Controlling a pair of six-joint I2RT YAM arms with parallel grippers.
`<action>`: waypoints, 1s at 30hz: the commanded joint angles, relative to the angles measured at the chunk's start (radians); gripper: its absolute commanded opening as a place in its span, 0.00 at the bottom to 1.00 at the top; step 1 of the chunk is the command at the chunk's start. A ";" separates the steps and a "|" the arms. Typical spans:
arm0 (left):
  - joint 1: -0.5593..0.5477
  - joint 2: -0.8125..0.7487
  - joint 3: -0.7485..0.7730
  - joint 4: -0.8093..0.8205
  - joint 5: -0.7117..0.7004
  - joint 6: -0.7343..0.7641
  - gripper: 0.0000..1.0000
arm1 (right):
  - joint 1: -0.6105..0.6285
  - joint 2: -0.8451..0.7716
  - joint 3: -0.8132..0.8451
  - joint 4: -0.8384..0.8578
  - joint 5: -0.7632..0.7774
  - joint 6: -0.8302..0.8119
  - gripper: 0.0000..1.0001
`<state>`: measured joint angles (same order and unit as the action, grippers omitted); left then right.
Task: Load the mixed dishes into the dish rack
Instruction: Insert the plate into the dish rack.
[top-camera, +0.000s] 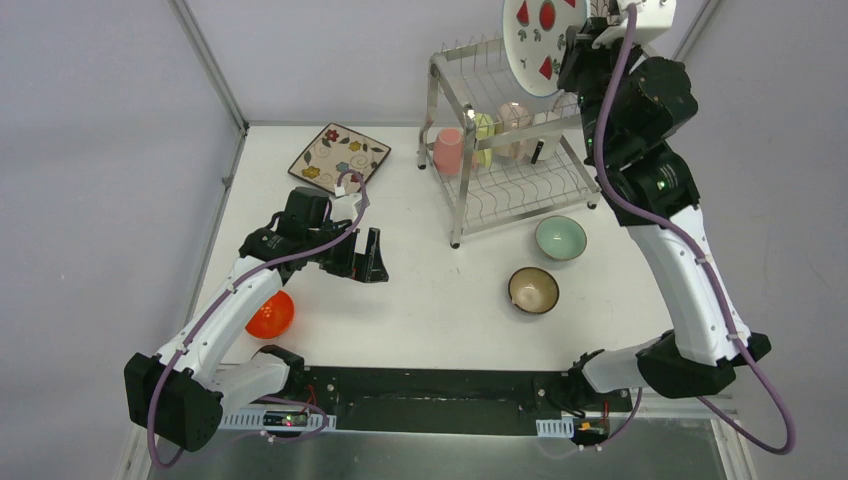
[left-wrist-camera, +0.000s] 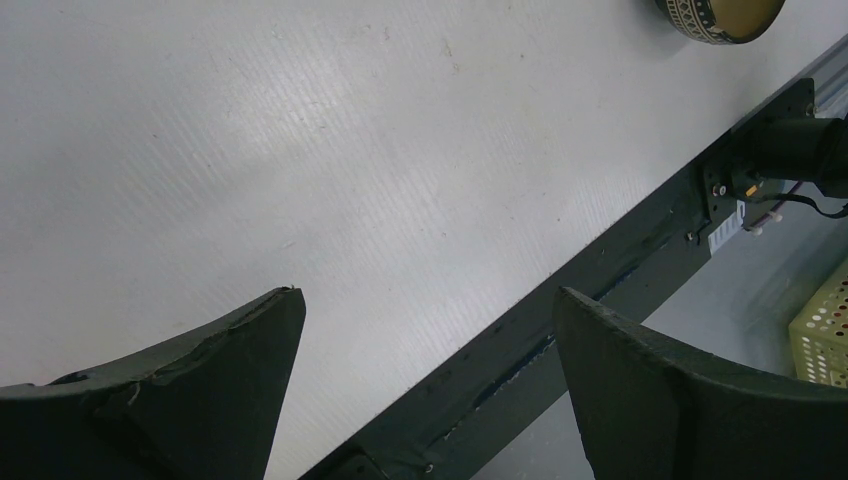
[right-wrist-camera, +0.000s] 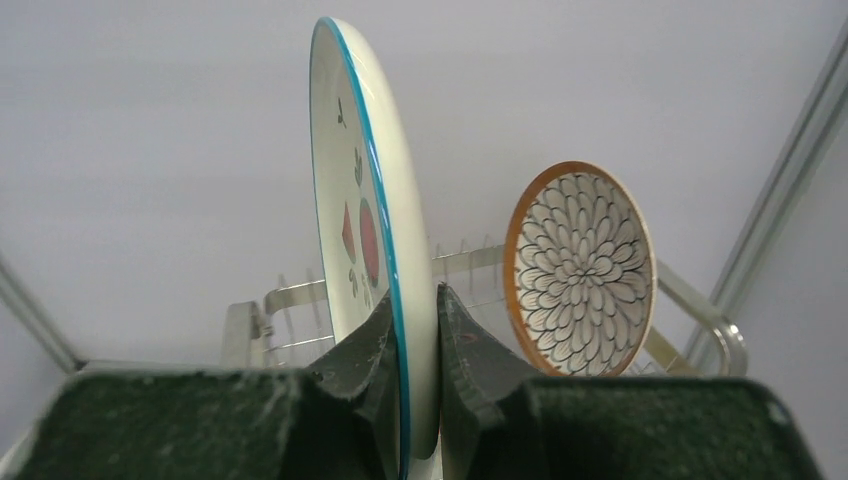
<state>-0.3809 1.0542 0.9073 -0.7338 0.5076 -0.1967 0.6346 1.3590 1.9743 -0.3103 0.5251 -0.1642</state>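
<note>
Right wrist view showed the right jaws pinched narrow on the teal-rimmed white plate (right-wrist-camera: 372, 200), held on edge above the dish rack (top-camera: 510, 195), presumably to drop into a slot beside the petal-pattern plate (right-wrist-camera: 580, 270); left jaws gaped wide, empty, over the tabletop (left-wrist-camera: 350, 150).

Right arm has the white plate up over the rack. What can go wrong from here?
1. The right gripper pinches the white plate by its rim only, plate on edge; it may pivot or slip on the way down.
2. The petal-pattern plate already stands in the dish rack, close beside the held one in the right wrist view; lowering could knock it.
3. Cups sit in the lower tier; a dropped plate might hit them.
</note>
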 joint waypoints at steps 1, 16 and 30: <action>-0.010 -0.023 0.013 0.012 0.023 0.014 0.99 | -0.121 0.028 0.108 0.212 -0.079 -0.067 0.00; -0.012 -0.008 0.012 0.012 0.030 0.016 0.99 | -0.581 0.148 0.081 0.175 -0.666 0.137 0.00; -0.011 -0.007 0.013 0.012 0.023 0.016 0.99 | -0.615 0.168 -0.102 0.295 -0.709 0.161 0.00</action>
<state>-0.3809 1.0534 0.9073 -0.7338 0.5083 -0.1967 0.0296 1.5772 1.8965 -0.2504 -0.1764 -0.0391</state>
